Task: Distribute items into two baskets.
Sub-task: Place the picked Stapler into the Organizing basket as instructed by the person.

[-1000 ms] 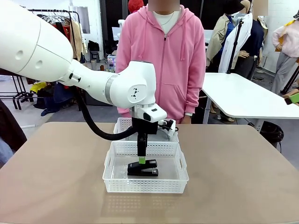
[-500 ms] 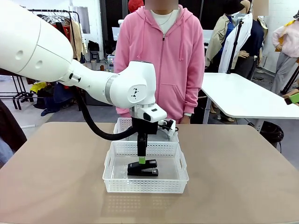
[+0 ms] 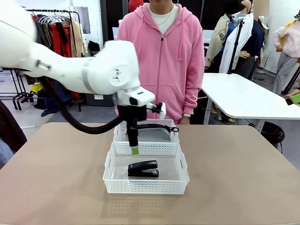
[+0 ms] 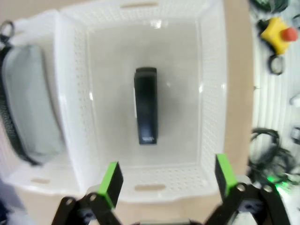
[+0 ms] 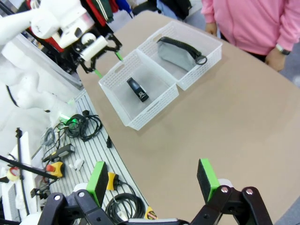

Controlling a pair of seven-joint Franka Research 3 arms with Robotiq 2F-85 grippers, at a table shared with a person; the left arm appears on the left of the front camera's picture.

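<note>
Left gripper: the left gripper (image 4: 164,180) hung above the near basket with its green-padded fingers (image 4: 111,177) spread wide and nothing between them; in the front view it (image 3: 134,149) stood over that basket's far wall, clear of the contents.
Stapler: the small black stapler (image 3: 143,168) lay flat on the floor of the near basket (image 3: 180,180), roughly in its middle, touched by neither finger; the left wrist view had it (image 4: 146,105) lying lengthwise below the open jaws, well clear of the lattice walls.
Pouch: the grey pouch (image 3: 152,133) with its black zipper and strap sat inside the far basket (image 3: 123,125), which stood directly behind the near one, their walls touching or very nearly so; its strap end poked over the rim at the right-hand end in the front view.
Right gripper: the right gripper (image 5: 157,180) was held high and well away from both baskets, jaws apart and empty, looking down across the table (image 5: 243,108).
Person: a person in a pink hoodie (image 3: 161,56) stood at the far edge of the table, hands low and not in the baskets.
Progress: each basket held one item, so the sorting itself looked finished.
Left to do: by my reading, only pulling the left arm clear and parking it; no loose item lay on the tabletop.
</note>
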